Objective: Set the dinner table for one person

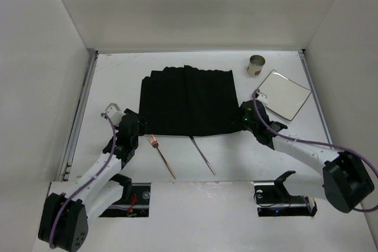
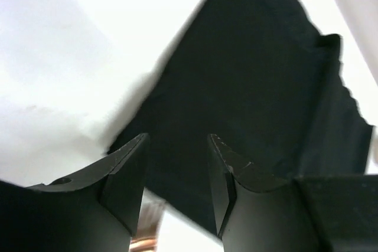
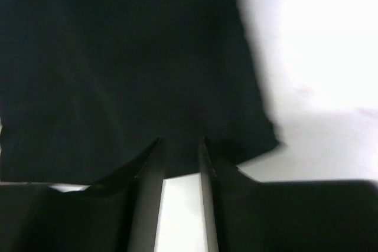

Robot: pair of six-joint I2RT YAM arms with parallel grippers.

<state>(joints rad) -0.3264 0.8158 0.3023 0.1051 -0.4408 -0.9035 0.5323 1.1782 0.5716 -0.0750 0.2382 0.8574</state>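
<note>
left claw (image 2: 177, 140), right claw (image 3: 180, 141) low at mat (image 1: 186, 98)

No text, label, brand, number or sign can be read anywhere.

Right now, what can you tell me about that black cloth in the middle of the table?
The black cloth mat is a matte fabric rectangle lying flat on the white table, with fold creases running front to back and a wavy far edge. The left end effector and the right end effector hover open at its near corners; neither grips it.
</note>
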